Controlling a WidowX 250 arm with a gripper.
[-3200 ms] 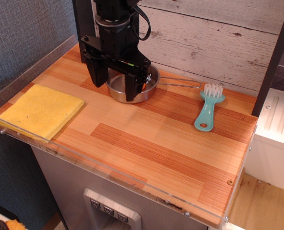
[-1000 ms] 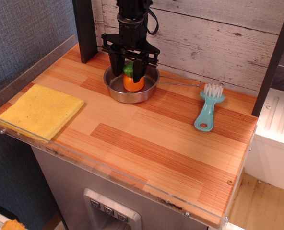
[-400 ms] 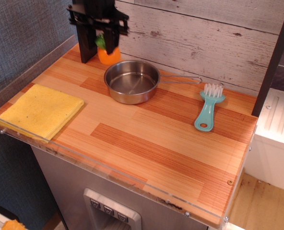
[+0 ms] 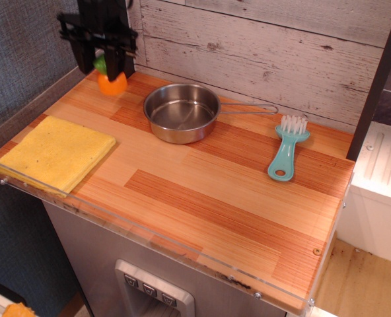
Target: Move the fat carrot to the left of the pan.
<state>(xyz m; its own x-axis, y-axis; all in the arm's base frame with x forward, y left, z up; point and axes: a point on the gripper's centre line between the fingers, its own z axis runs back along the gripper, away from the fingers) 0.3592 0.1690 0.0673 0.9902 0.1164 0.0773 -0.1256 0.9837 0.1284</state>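
Note:
The fat carrot (image 4: pixel 111 82), stubby and orange with a green top, hangs in my gripper (image 4: pixel 101 67) over the back left corner of the table, to the left of the pan. The black fingers are shut on its green top and upper body. The carrot's bottom is just above the wood or touching it; I cannot tell which. The pan (image 4: pixel 181 111), round and shiny steel, stands empty at the back middle, its thin wire handle (image 4: pixel 248 109) pointing right.
A yellow sponge cloth (image 4: pixel 55 152) lies at the left front. A teal brush (image 4: pixel 287 148) with white bristles lies right of the pan handle. A clear rim (image 4: pixel 149 246) runs along the table's front and right edges. A plank wall stands behind.
My gripper closed on the carrot inside the pan, lifted it out, and carried it left; since 0.4 s ago it moved further left and lower. The pan stayed put.

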